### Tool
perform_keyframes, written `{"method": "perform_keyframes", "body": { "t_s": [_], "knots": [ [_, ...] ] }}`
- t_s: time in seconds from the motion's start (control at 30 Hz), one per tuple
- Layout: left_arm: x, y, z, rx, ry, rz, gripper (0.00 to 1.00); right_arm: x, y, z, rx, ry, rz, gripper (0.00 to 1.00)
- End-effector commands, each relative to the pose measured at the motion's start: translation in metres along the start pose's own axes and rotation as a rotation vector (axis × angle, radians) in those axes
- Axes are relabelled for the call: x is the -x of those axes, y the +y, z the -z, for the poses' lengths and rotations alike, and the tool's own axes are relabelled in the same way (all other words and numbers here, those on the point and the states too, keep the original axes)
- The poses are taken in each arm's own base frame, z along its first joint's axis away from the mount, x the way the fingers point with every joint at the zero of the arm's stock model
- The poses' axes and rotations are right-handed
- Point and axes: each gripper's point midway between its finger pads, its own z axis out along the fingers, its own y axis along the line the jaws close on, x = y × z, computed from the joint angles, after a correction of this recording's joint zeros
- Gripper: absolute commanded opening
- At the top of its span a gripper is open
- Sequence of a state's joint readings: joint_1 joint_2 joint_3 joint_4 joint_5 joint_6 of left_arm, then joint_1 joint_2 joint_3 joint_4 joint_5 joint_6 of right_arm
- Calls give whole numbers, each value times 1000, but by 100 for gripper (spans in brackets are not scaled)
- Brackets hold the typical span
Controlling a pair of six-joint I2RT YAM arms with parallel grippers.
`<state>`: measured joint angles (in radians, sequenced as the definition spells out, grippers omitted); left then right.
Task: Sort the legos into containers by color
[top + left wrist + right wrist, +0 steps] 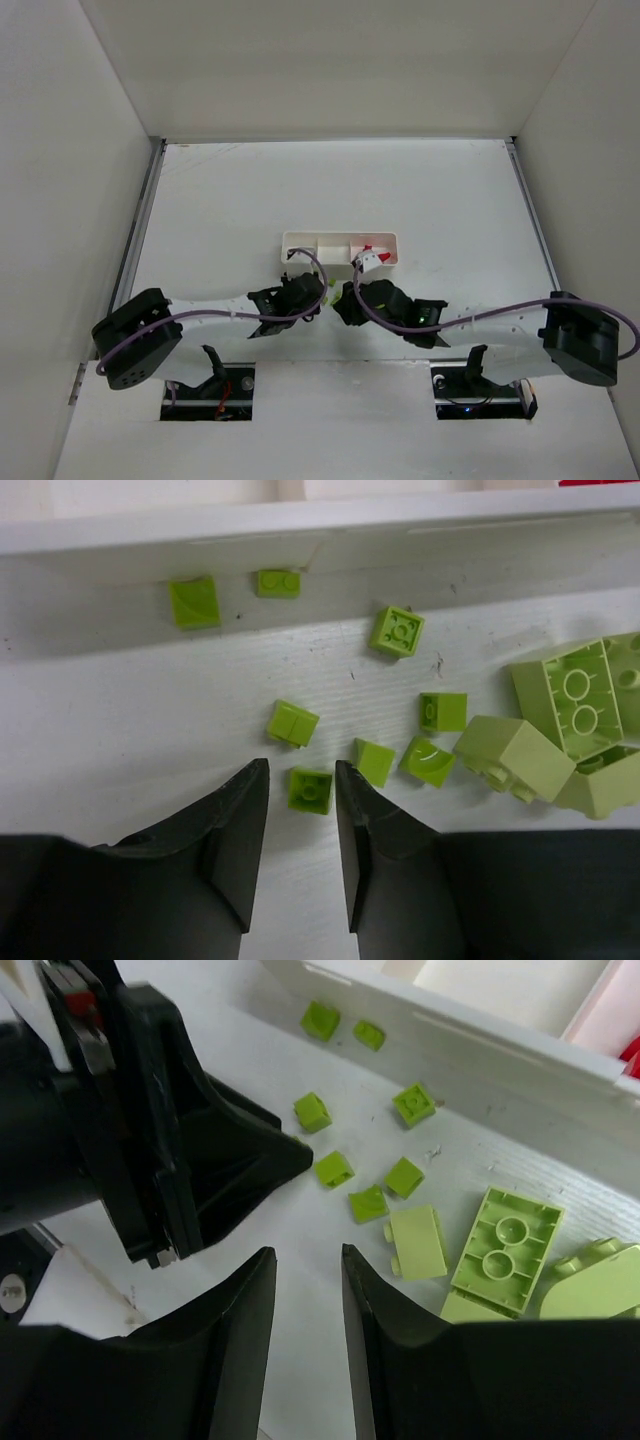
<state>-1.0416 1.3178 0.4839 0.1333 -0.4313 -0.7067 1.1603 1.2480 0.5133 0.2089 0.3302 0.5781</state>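
Left tool (300, 778) (jaws parted) brackets one lime lego (310, 789) near tray (300, 525).

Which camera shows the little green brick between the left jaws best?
The left wrist view: the green brick lies in plain sight between the open jaws of the left gripper. In the right wrist view that gripper seems to hide it; in the top view the arms cover it.
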Motion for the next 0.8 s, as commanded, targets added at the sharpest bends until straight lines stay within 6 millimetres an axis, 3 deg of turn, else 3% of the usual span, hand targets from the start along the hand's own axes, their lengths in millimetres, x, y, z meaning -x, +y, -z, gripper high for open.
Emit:
{"method": "perform_keyframes", "body": {
  "t_s": [0.0,0.17,0.23,0.43,0.53,0.63,0.77],
  "knots": [
    [10,-3,-6,-19,-28,15,28,-13,9,-7,24,34,-29,39],
    [6,8,-5,-5,-24,33,12,-34,5,-25,-1,82,-20,45],
    [7,13,1,0,-38,39,11,-38,2,-34,-23,92,-7,51],
    [12,19,11,0,-50,66,10,-35,-9,-44,-111,57,33,56],
    [10,22,10,4,-43,84,15,-34,-18,-46,-160,50,74,57],
    [7,18,12,-13,-25,83,29,-38,-27,-47,-200,56,86,58],
    [-3,17,11,-23,14,60,36,-42,-30,-49,-215,62,104,55]
  ]
}}
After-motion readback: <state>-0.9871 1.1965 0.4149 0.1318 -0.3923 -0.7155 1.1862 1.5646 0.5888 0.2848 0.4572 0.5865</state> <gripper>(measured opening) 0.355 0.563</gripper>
